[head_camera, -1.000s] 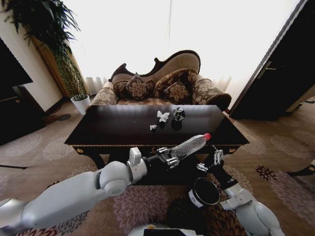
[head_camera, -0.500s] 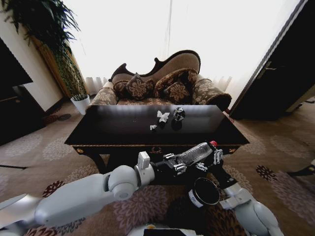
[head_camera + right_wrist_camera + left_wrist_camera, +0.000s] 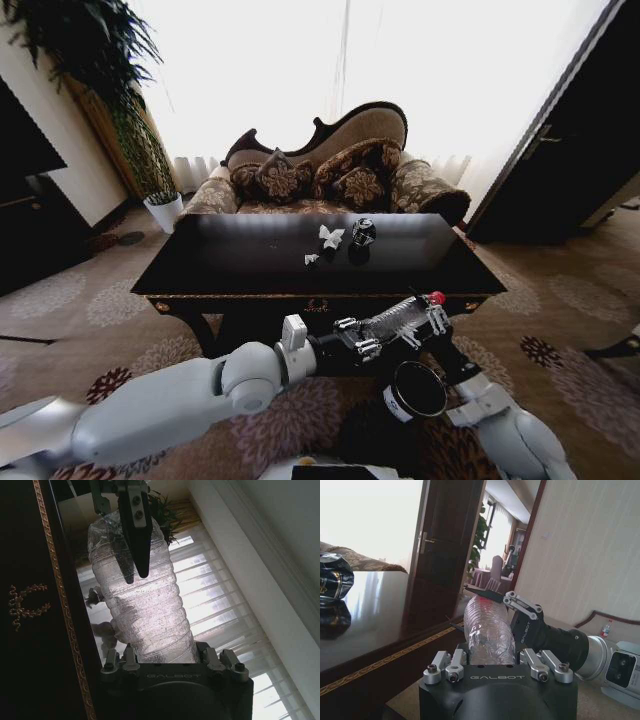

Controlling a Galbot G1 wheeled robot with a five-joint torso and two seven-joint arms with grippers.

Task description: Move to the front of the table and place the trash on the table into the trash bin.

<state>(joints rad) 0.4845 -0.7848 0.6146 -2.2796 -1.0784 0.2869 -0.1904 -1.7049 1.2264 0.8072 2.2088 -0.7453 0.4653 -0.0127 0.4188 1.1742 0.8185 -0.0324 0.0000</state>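
I have the left gripper [image 3: 372,335] clamped on a clear plastic bottle [image 3: 398,318] with a red cap, held level just off the table's [image 3: 250,262] front edge, and the right gripper [image 3: 436,321] closing around its cap end, which I judge is a handover above the black trash bin [image 3: 414,391]. 2 crumpled tissues [image 3: 330,237] and the dark can [image 3: 363,232] remain on the tabletop. "GALBOT" reads on both gripper bodies.

A clear bottle [image 3: 145,610] is sitting between the right gripper's [image 3: 175,652] fingers, the left gripper's dark finger [image 3: 137,535] pressing its far end, beside the table's [image 3: 30,630] gold-trimmed edge.
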